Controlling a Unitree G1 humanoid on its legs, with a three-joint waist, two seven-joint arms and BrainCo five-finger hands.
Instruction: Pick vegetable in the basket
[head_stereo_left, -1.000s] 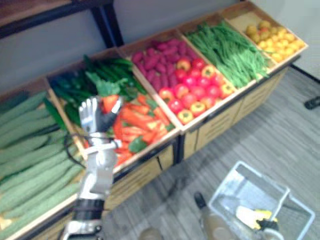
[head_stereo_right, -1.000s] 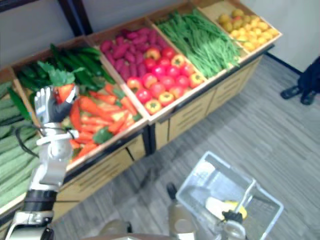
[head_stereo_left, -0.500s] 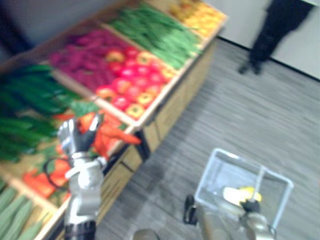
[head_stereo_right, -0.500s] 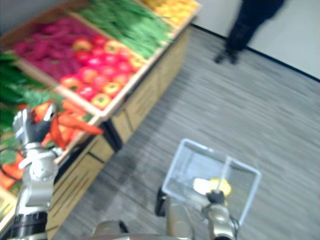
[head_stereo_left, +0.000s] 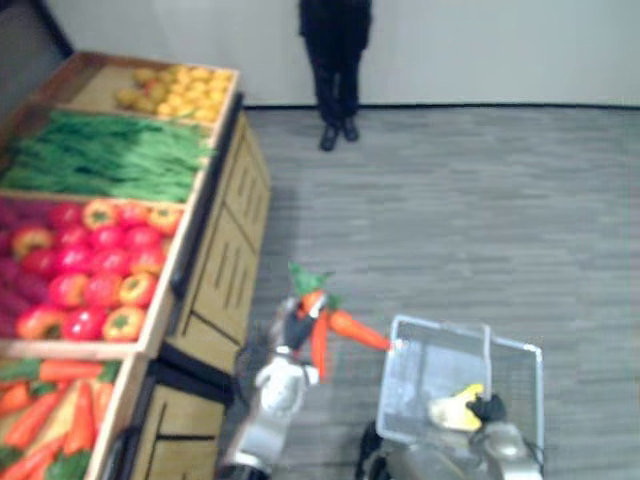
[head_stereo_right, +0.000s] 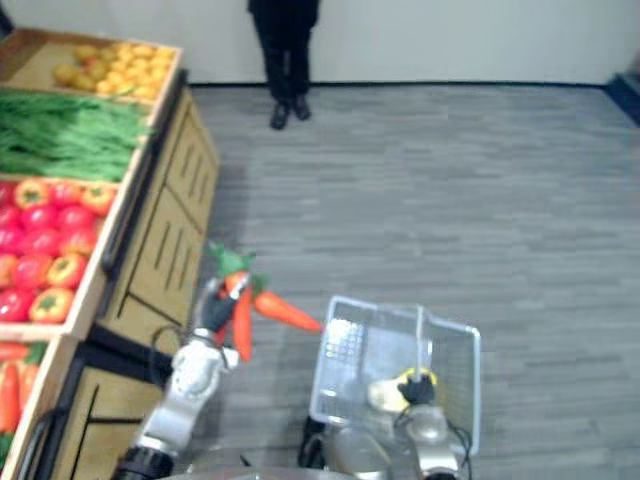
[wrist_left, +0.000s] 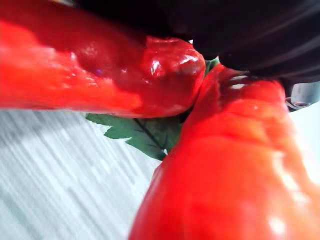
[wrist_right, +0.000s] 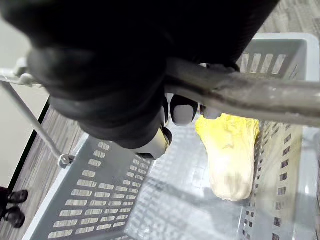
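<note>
Left hand (head_stereo_left: 295, 330), clamped on the carrots (head_stereo_left: 352, 329), hangs just left of the basket (head_stereo_left: 402, 385) (right hand (head_stereo_left: 488, 408) grips its handle (wrist_right: 250, 97)), one carrot pointing basketward.

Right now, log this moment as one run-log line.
left hand: shut on carrots, beside basket | right hand: shut on basket handle | basket: holds yellow vegetable

Left hand (head_stereo_left: 297, 328) raised, fingers curled, right hand (head_stereo_left: 489, 408) clenched low

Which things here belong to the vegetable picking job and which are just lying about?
Job: left hand shut on carrots; right hand holding the basket by its handle; yellow vegetable inside.
Lying about: green beans, peppers, yellow fruit, person by the wall.
</note>
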